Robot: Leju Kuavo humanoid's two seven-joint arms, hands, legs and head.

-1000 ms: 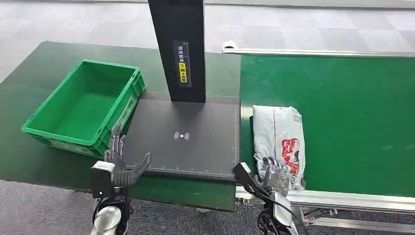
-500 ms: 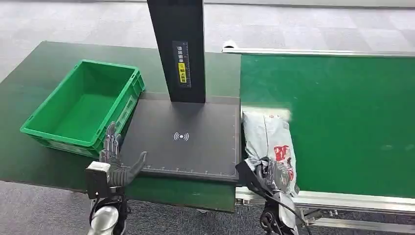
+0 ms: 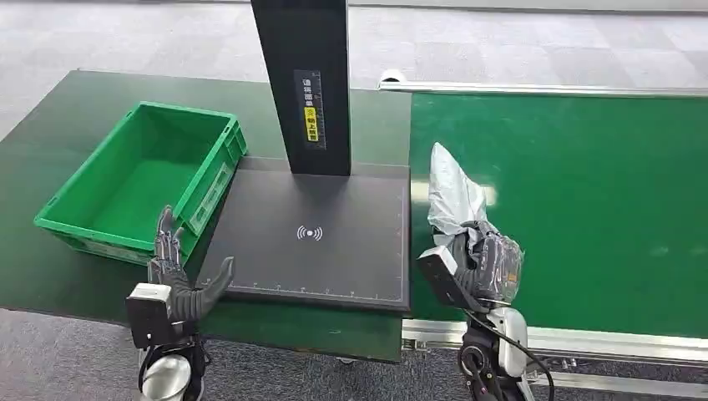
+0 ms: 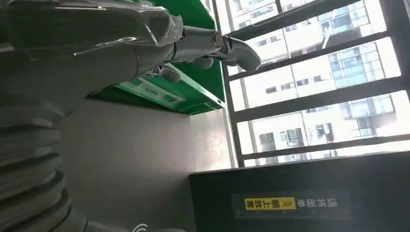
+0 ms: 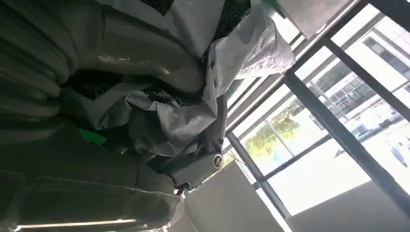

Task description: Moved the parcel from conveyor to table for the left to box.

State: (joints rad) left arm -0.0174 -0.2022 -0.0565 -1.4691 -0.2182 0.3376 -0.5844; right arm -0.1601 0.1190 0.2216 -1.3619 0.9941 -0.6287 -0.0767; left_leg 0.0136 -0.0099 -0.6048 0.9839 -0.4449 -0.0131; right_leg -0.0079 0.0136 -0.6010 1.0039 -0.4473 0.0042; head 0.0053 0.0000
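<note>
Grey plastic mailer parcel now lifted off green conveyor belt; a second ago lay flat along belt's near edge, red-printed face up. Now bunched and standing upright, lower end wrapped in right hand, fingers clamped around crumpled film, upper end flaring free above. Held just beside right edge of dark flat scanning pad with wireless symbol, not yet over it. Judged: pickup done, carry across to table in progress, set-down still ahead. Left hand shifted slightly outward and nearer over same interval; fingers spread apart, holding nothing, hovering at pad's near-left corner beside green plastic crate. Head view gives overall layout: crate left, pad and black upright post centre, belt right. Right wrist view adds grip detail: creased grey film gathered between thumb and dark fingers, windows behind. Left wrist view confirms bare fingers against crate rim, plus yellow label on post.
</note>
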